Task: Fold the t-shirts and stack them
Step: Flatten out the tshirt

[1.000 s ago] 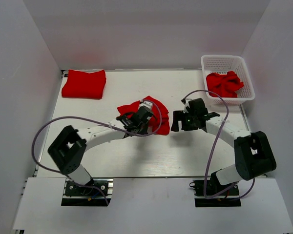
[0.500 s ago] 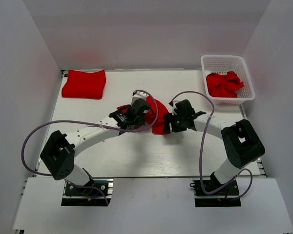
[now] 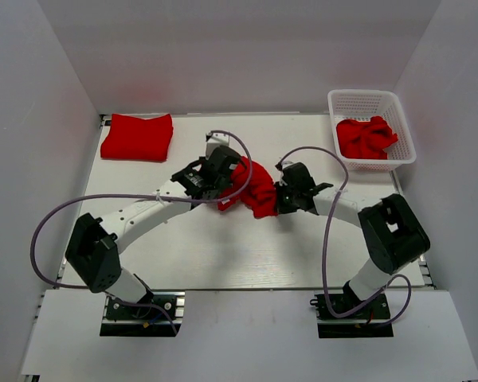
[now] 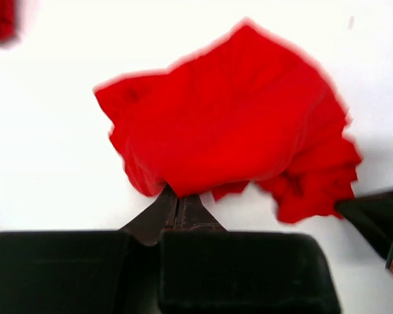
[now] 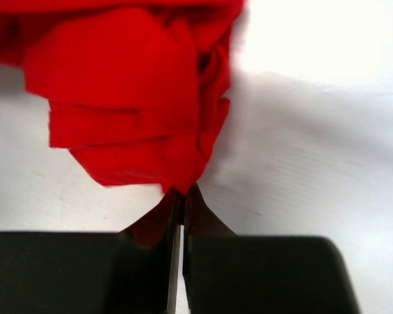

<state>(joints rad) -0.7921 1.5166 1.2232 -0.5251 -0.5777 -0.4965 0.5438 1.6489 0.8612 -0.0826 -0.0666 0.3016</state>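
Your left gripper [image 4: 179, 201] pinches crumpled t-shirt [image 4: 236, 124] at near edge, cloth bunched just ahead of jaws. Your right gripper [image 5: 182, 196] pinched on thin corner only. Pull apart hard, that corner likely slips; shirt drops bunched.

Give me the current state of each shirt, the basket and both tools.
middle t-shirt: crumpled, pinched at opposite edges by both tools.
folded t-shirt: folded flat, far left, untouched.
basket t-shirts: crumpled heap, unfolded; count unclear.
basket: upright, far right, holding the heap.
left tool: shut on middle t-shirt.
right tool: shut on middle t-shirt.
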